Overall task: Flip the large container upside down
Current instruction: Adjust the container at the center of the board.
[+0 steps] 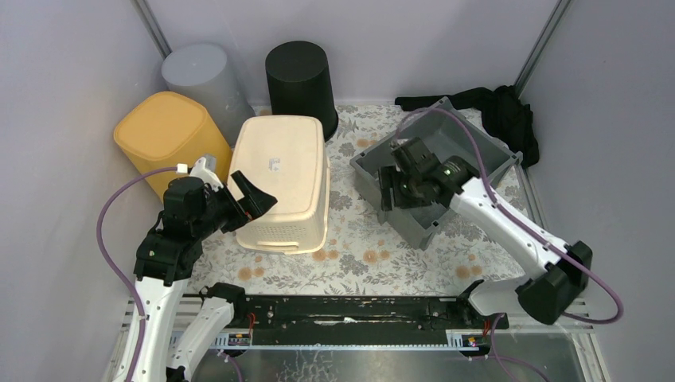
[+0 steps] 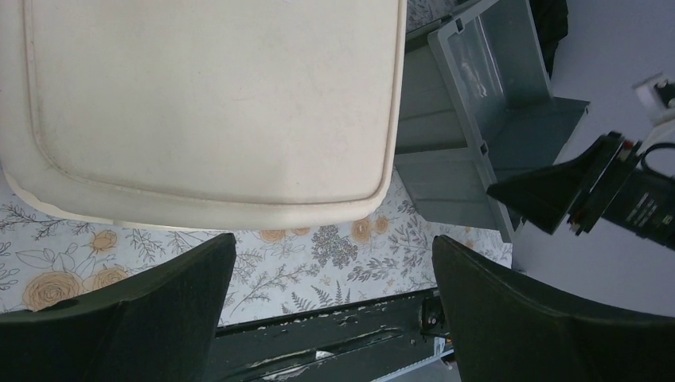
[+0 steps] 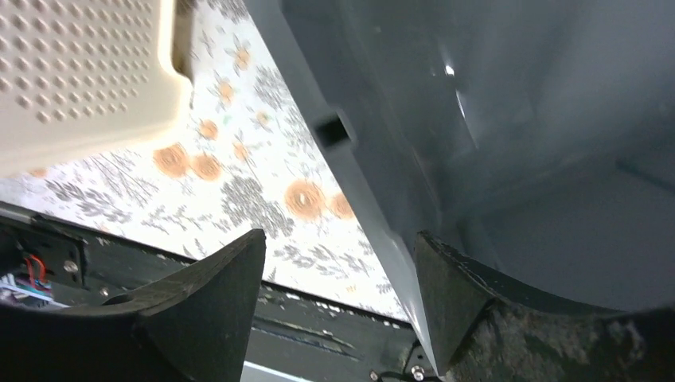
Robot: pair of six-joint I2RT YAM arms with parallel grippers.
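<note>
The large grey container (image 1: 487,142) stands mouth-up on the flowered cloth at the right, and also shows in the left wrist view (image 2: 477,72). My right gripper (image 1: 390,189) is at its near-left wall. In the right wrist view the right gripper (image 3: 338,239) is open and straddles that wall: one finger is inside the grey container (image 3: 517,119), the other outside and apart from it. My left gripper (image 1: 253,203) hangs open and empty by the near-left corner of a cream basket; the left gripper (image 2: 334,243) holds nothing.
A cream basket (image 1: 282,179) lies bottom-up left of centre, close to the grey container. Behind it stand a yellow bin (image 1: 163,135), a grey round bin (image 1: 203,76) and a black round bin (image 1: 301,79). Black cloth (image 1: 501,107) lies at the back right. Enclosure walls close both sides.
</note>
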